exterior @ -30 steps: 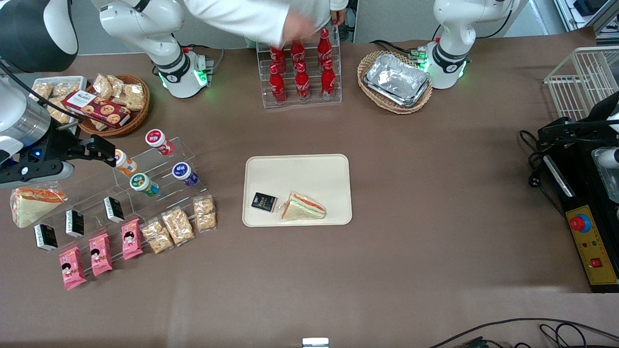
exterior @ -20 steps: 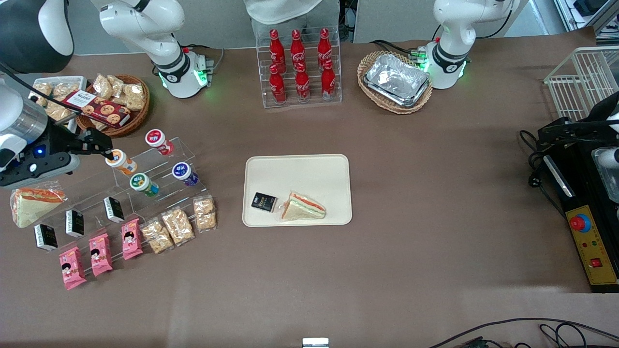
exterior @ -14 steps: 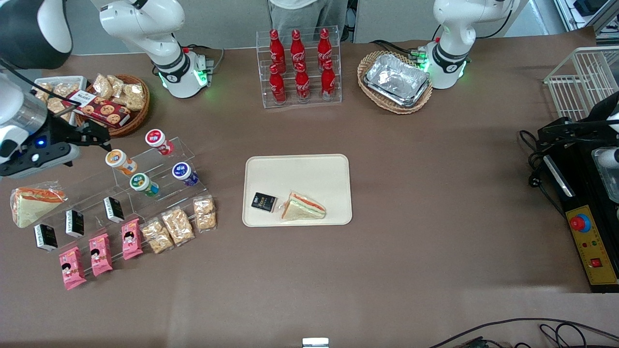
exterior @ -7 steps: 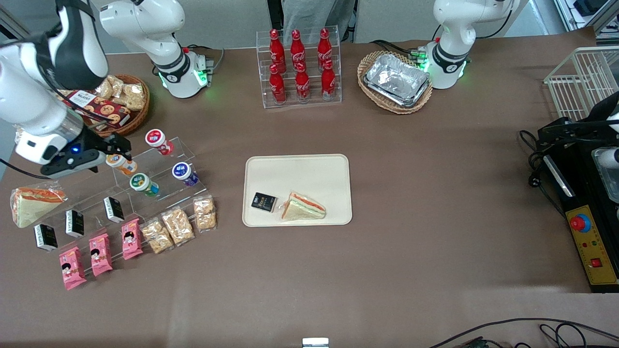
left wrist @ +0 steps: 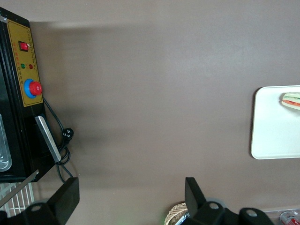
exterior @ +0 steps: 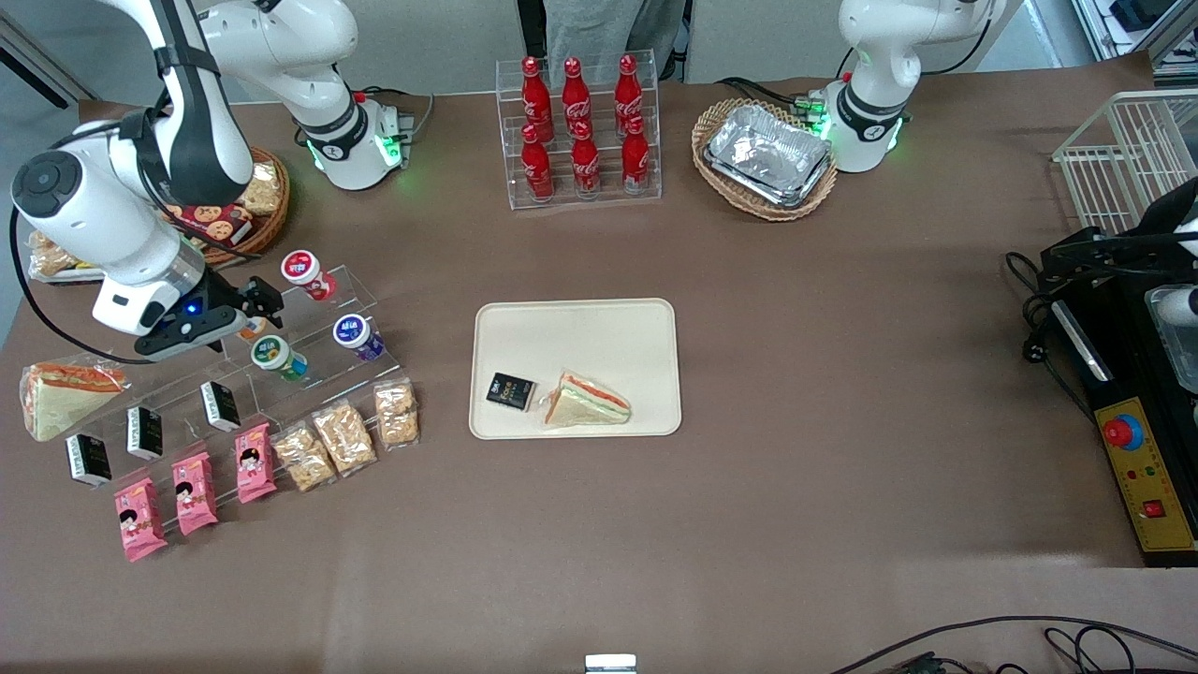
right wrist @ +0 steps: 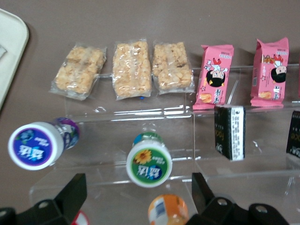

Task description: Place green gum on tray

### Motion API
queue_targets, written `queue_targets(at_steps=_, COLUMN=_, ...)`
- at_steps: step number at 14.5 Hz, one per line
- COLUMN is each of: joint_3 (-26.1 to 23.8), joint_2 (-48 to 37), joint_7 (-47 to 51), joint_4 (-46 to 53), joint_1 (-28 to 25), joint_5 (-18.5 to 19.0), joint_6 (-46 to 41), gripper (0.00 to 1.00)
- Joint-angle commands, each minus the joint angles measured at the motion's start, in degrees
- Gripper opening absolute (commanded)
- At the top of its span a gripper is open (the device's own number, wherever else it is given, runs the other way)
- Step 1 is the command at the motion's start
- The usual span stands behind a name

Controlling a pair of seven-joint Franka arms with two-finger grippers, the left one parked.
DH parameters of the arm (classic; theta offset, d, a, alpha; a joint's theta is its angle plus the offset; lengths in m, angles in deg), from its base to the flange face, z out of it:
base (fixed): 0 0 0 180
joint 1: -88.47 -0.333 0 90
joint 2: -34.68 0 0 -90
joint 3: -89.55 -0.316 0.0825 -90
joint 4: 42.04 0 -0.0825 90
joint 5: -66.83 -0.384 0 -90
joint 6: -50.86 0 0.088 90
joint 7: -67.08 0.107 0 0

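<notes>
End effector point(right wrist: 136, 197) spread wide above green gum point(right wrist: 149, 162)

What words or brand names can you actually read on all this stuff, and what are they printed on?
"Coca-Cola": white script on the red bottles, recognisable more than legible.
Green gum lid: white characters under a sunflower, too blurred to read.
Purple bottle lid: also unreadable.
Black packet: fine print, too small.
Pink packets: cartoon girl, text illegible.
The gripper hovers above the gum rack, open.

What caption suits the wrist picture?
Open gripper hovering over the green gum on its clear stand.
</notes>
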Motion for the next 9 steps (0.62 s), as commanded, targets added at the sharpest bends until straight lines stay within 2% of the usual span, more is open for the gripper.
queue_targets(at_steps=1, joint_3=1.8, joint_2=4.2, joint_7=-4.5, joint_4=-0.1, joint_1=0.2, joint_5=0.8, joint_6=5.6, gripper=1.0)
queue_targets(at_steps=9, joint_3=2.6, joint_2=7.4, joint_7=-4.9, joint_4=-6.5, joint_1=-0.1, joint_5=0.7, joint_6=17.1, gripper=1.0)
